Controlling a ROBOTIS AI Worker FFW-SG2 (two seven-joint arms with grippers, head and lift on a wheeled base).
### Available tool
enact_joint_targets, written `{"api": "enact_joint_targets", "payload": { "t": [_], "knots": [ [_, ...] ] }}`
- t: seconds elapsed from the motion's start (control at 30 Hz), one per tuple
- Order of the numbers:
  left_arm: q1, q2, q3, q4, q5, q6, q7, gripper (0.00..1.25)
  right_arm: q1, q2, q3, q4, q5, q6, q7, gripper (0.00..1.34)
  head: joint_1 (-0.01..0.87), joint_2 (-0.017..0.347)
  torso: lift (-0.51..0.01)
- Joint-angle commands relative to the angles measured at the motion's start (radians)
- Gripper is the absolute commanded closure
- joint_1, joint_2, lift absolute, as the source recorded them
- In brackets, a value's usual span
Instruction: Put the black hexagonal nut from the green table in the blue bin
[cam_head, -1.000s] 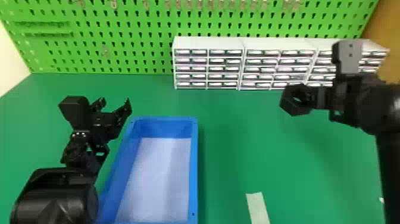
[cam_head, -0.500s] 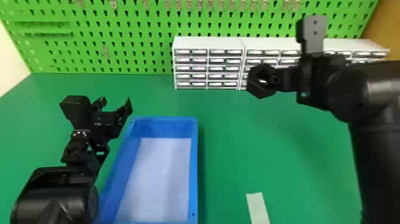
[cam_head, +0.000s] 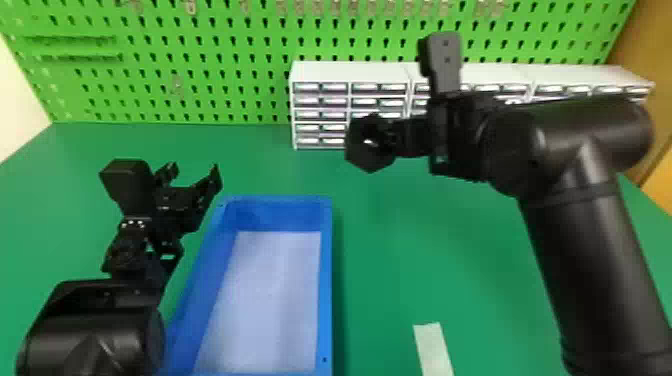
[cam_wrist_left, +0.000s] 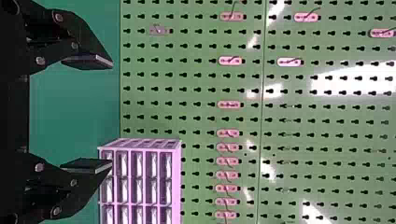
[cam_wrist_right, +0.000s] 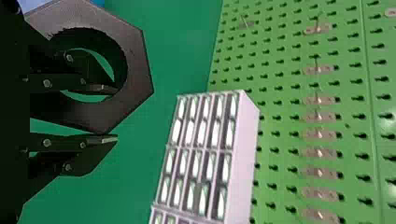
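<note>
- While keeping hold of the nut (cam_head: 361, 157) with the right fingers (cam_wrist_right: 103, 139), has just swung it leftward above the far part of the counter (cam_head: 450, 250).
- Has come closer to the bin (cam_head: 325, 280), but is up in the air, right of its far end and in front of the drawers (cam_head: 350, 71).
- Pinching the nut by its wall, with one finger in the hole and the other outside.
- Looks past the pick and well into the carry; probably needs more travel left and nearward, then lowering and release.
- Could clip the bin's right wall if lowered too soon.
- Parked by the bin's left side with left fingers (cam_wrist_left: 88, 61) wide and empty.
- Can't make out any brand, label or writing on the drawers or on the pale strip (cam_head: 432, 345), near and right of the bin.
</note>
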Motion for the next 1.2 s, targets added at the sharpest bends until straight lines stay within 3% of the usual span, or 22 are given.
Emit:
{"api": "enact_joint_targets", "payload": {
  "t": [0.0, 0.27, 0.6, 1.17],
  "knots": [
    [-0.001, 0.0, 0.001, 0.0, -0.003, 0.0, 0.0, 0.5, -0.018, 0.016, 0.039, 0.052, -0.039, -0.017, 0.0, 1.06, 0.686, 0.052, -0.097],
    [-0.008, 0.0, -0.001, 0.0, -0.004, 0.002, 0.0, 0.5, -0.043, 0.037, 0.134, 0.114, -0.102, -0.048, 0.002, 1.06, 0.686, 0.052, -0.097],
    [-0.011, 0.0, -0.001, 0.0, -0.003, 0.002, 0.0, 0.5, -0.038, 0.044, 0.221, 0.139, -0.171, -0.056, 0.0, 1.06, 0.686, 0.052, -0.097],
    [-0.017, 0.0, 0.002, 0.0, -0.004, 0.002, -0.002, 0.5, -0.017, 0.031, 0.324, 0.184, -0.257, -0.063, 0.0, 1.06, 0.686, 0.052, -0.097]
  ]
}}
